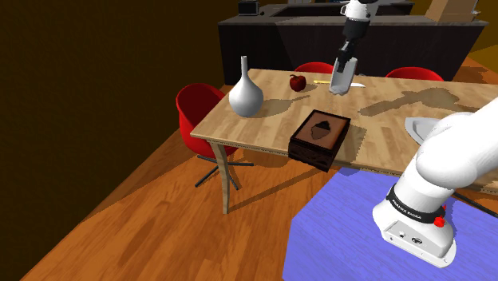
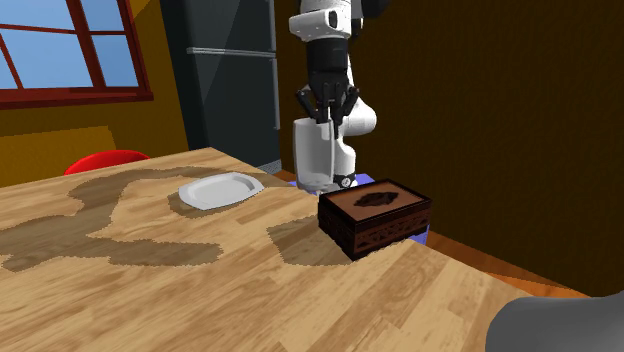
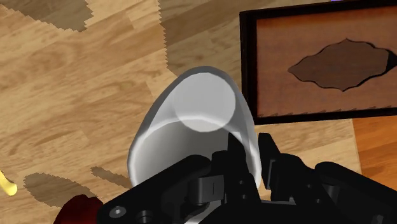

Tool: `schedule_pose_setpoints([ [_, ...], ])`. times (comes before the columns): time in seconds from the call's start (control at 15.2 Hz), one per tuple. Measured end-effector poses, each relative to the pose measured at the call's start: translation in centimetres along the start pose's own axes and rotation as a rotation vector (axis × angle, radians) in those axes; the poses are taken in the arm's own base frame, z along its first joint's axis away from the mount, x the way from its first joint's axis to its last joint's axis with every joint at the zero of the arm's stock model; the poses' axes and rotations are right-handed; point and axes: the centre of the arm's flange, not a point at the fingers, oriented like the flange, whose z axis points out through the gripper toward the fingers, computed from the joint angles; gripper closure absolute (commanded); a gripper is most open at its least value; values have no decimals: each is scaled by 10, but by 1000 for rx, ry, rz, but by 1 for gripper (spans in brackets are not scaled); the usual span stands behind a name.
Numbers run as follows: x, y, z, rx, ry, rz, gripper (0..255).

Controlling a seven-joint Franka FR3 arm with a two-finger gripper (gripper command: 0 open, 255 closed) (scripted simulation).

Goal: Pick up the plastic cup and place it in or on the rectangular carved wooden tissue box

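Pale, translucent cup [image 1: 341,78] [image 2: 316,155] [image 3: 197,127] hangs above the wooden table [image 1: 263,128], the black gripper [image 1: 344,67] [image 2: 327,118] [image 3: 245,175] clamped on its rim from above. A dark carved box [image 1: 319,137] [image 2: 375,215] [image 3: 318,63] sits at the table's edge, apart from the cup. A grey vase [image 1: 246,94], a red apple [image 1: 298,81] and a white plate [image 2: 218,190] share the tabletop.

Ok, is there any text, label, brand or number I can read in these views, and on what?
White lettering on the black band around the white arm: too small to read.
No text on the pale translucent cup or the dark carved rectangular tissue box.
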Motion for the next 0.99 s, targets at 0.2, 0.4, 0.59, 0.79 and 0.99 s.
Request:
schedule_pose_setpoints([
  [0.2,-8,-33,-8,0,0,0,255],
  [0.4,-7,-72,-17,1,0,-2,255],
  [0.59,-12,-112,-26,0,0,-1,255],
  [0.79,-20,-148,-35,0,0,-1,255],
  [0.99,-22,-181,-40,-1,0,-1,255],
])
